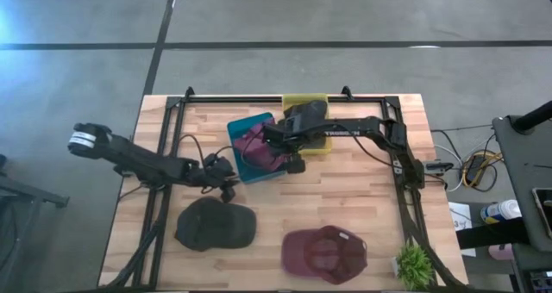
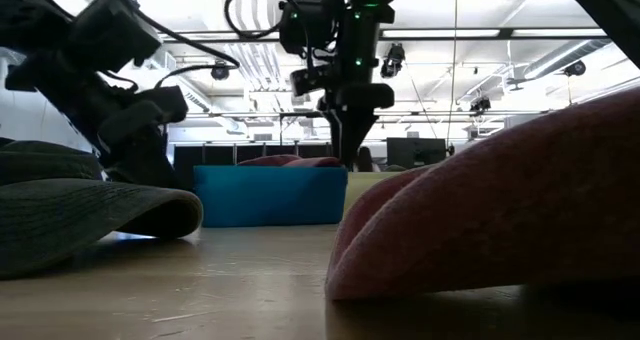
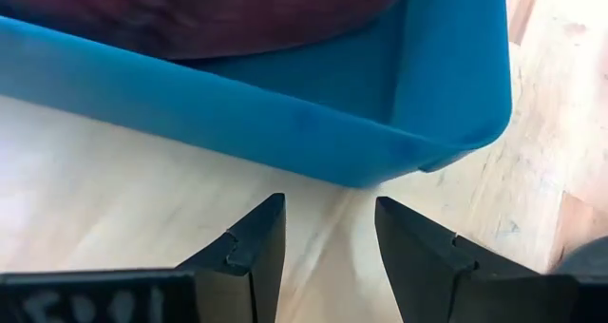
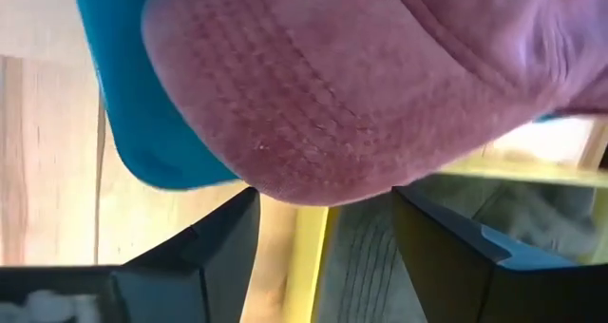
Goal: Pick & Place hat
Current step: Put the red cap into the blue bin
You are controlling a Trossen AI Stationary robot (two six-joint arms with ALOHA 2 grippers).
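Inside the blue bin (image 1: pixel 255 146) near the back of the worktop (image 1: pixel 345 198) lies a maroon hat (image 1: pixel 257 143), its brim reaching over the bin's edge toward the yellow bin (image 1: pixel 309 104) just to its right. Above that edge hangs my right gripper (image 1: pixel 293 163), jaws standing apart with nothing between them; the hat's stitched brim fills the right wrist view just ahead of the fingers (image 4: pixel 204 256), not gripped. Just beside the blue bin's near corner sits my left gripper (image 1: pixel 229 186), low over the wood, jaws parted and empty too, with the bin's wall right in front of its fingertips (image 3: pixel 256 242). Nearer the front edge rest two more caps, well apart from the bin: a dark hat (image 1: pixel 216 224) on the left and a second maroon hat (image 1: pixel 324 253) to its right. A small green plant (image 1: pixel 414 264) stands at the front right corner.
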